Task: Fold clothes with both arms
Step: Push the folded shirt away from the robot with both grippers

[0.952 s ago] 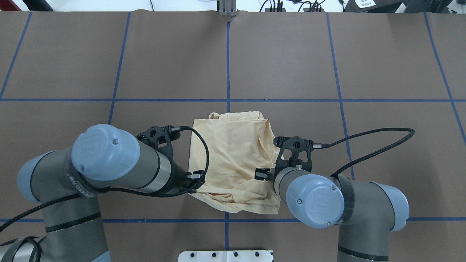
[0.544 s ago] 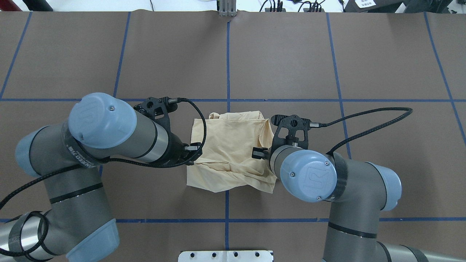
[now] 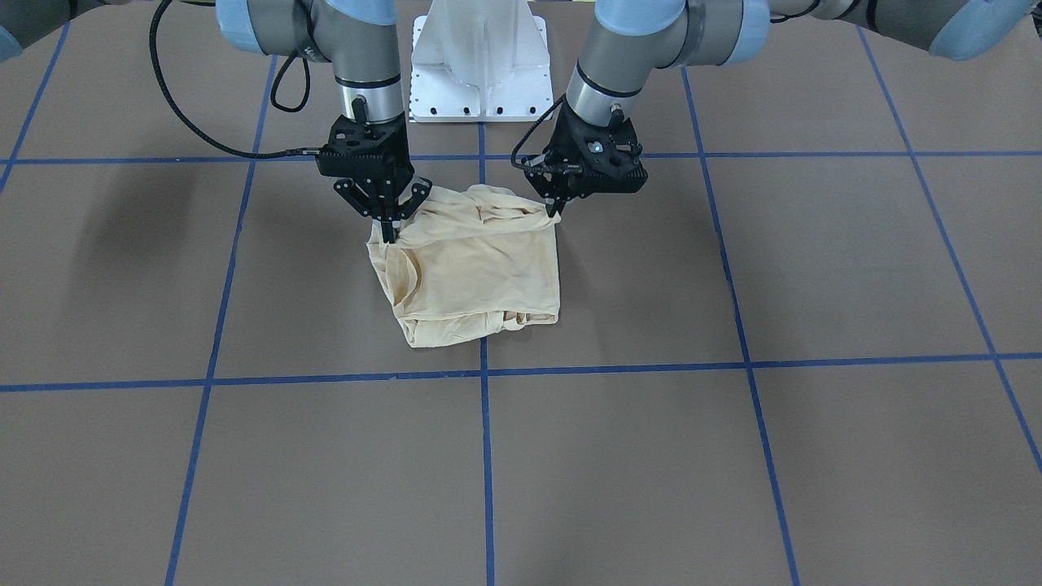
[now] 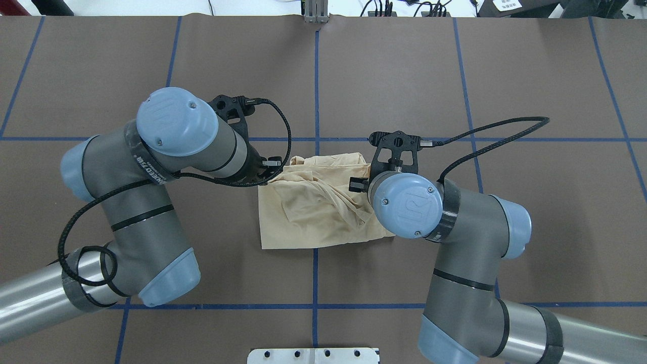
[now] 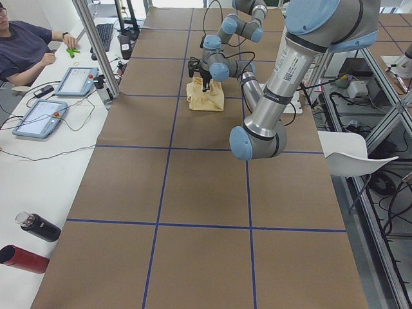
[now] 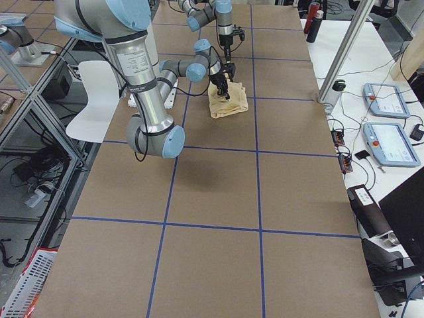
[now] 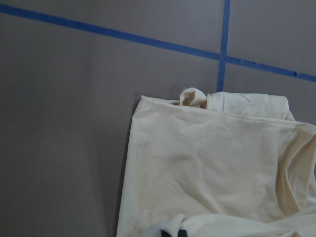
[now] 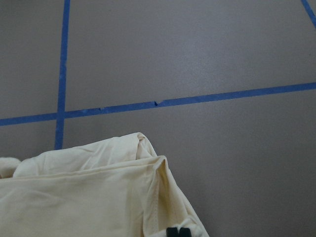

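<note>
The clothes are one pale cream-yellow T-shirt [image 3: 480,268] lying folded in a rough rectangle near the table's middle [image 4: 308,212]. In the front-facing view my left gripper [image 3: 557,210] is shut on the shirt's robot-side edge at the view's right. My right gripper [image 3: 389,233] is shut on the same edge at the view's left, and the pinched cloth is lifted slightly. From overhead both wrists cover their fingers. Each wrist view shows the cloth [image 7: 207,168] [image 8: 89,197] running into the shut fingertips at the bottom edge. No print shows.
Brown table cover with blue tape lines [image 3: 483,373]. The white pedestal base [image 3: 480,61] stands just behind the shirt. A side table holds tablets [image 5: 38,118], bottles [image 5: 38,226] and a seated person [image 5: 26,45]. More tablets [image 6: 391,142] lie off the other side.
Both arms have moved away from the robot's base, carrying the shirt's near edge forward over the rest. The near fold is still held up, creased, and the shirt's outline is shorter.
</note>
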`<control>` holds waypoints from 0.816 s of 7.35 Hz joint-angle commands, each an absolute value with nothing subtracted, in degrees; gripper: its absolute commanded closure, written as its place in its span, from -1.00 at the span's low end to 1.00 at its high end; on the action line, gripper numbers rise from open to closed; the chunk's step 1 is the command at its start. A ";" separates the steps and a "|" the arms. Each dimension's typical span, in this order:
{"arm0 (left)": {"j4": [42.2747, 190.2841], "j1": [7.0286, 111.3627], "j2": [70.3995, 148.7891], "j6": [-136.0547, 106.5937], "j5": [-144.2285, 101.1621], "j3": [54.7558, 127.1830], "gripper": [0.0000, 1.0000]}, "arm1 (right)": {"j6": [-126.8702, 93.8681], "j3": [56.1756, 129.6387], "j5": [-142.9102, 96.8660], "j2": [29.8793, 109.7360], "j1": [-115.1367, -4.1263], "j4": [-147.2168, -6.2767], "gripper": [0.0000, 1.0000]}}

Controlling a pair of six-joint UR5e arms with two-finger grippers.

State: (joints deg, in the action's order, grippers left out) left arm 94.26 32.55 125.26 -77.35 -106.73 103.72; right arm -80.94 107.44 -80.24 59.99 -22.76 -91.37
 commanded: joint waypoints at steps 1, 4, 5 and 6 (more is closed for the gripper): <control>95.27 33.31 126.65 -74.63 -104.86 98.63 1.00 | -78.93 103.11 -80.16 58.10 -23.73 -91.32 1.00; 103.60 33.92 128.13 -74.36 -103.62 89.69 1.00 | -77.35 98.01 -80.24 56.07 -24.52 -90.10 1.00; 105.10 34.10 128.32 -74.36 -103.62 88.43 -0.24 | -77.26 95.91 -80.24 56.07 -24.70 -87.48 -0.50; 105.29 34.28 128.23 -74.27 -103.71 88.77 -0.99 | -77.17 95.02 -81.20 55.90 -25.65 -85.45 -1.00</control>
